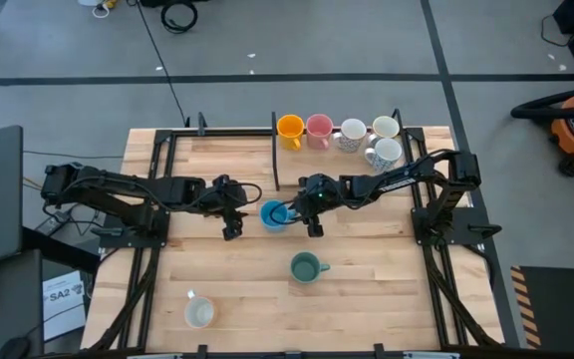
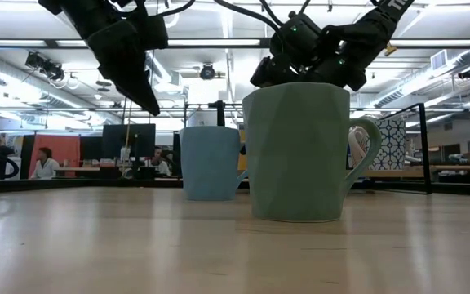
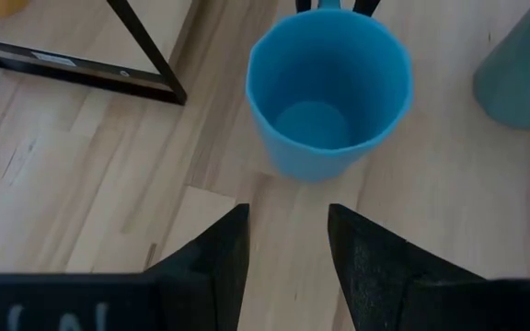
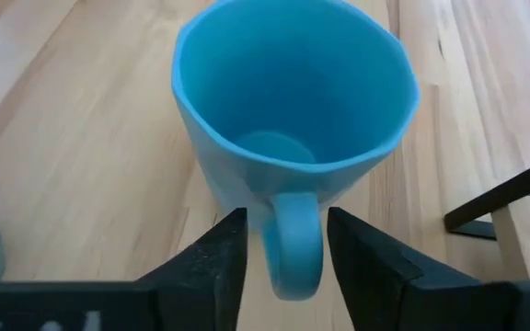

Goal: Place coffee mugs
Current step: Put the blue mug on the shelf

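A light blue mug (image 1: pixel 273 213) (image 2: pixel 210 163) stands upright on its base at the table's middle. My right gripper (image 1: pixel 303 209) (image 4: pixel 286 221) is open, one finger on each side of the mug's handle (image 4: pixel 294 248), with a sliver of gap showing. My left gripper (image 1: pixel 235 207) (image 3: pixel 288 216) is narrowly open, hovering just left of the blue mug (image 3: pixel 329 92) and pointing at its wall. A teal-green mug (image 1: pixel 305 267) (image 2: pixel 300 151) stands nearer the front edge. A white mug (image 1: pixel 199 313) sits at the front left. The orange (image 1: pixel 289 128), pink (image 1: pixel 318 128) and three white mugs (image 1: pixel 367 135) are grouped at the far edge.
A black upright frame bar (image 1: pixel 275 150) stands just beyond the blue mug, left of the mug row. Black rails (image 1: pixel 157 199) run along both table sides. Bare wood lies between the teal-green mug and the white mug at front left. People sit in the room behind the table (image 2: pixel 43 163).
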Controlling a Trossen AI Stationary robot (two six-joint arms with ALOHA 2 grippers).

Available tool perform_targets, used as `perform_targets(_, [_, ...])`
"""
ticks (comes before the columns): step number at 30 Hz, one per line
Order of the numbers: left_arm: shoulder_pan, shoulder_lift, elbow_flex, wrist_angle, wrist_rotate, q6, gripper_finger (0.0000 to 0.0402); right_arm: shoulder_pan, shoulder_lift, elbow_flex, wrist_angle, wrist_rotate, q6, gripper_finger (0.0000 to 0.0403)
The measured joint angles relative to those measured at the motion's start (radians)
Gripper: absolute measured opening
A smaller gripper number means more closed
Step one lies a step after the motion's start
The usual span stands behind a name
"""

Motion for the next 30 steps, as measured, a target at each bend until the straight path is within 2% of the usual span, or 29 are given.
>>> perform_targets(14, [0.000,0.000,0.000,0.000,0.000,0.000,0.0156,0.000,0.000,0.000,-0.001,0.000,0.004,0.0064])
perform_targets(23, [0.000,0.000,0.000,0.000,0.000,-0.001,0.0156,0.000,-0.010,0.000,-0.023,0.000,0.033,0.0062])
perform_targets(30, [0.000,0.000,0.000,0.000,0.000,-0.008,0.0156,0.000,-0.084,-0.002,-0.106,0.018,0.055,0.0062])
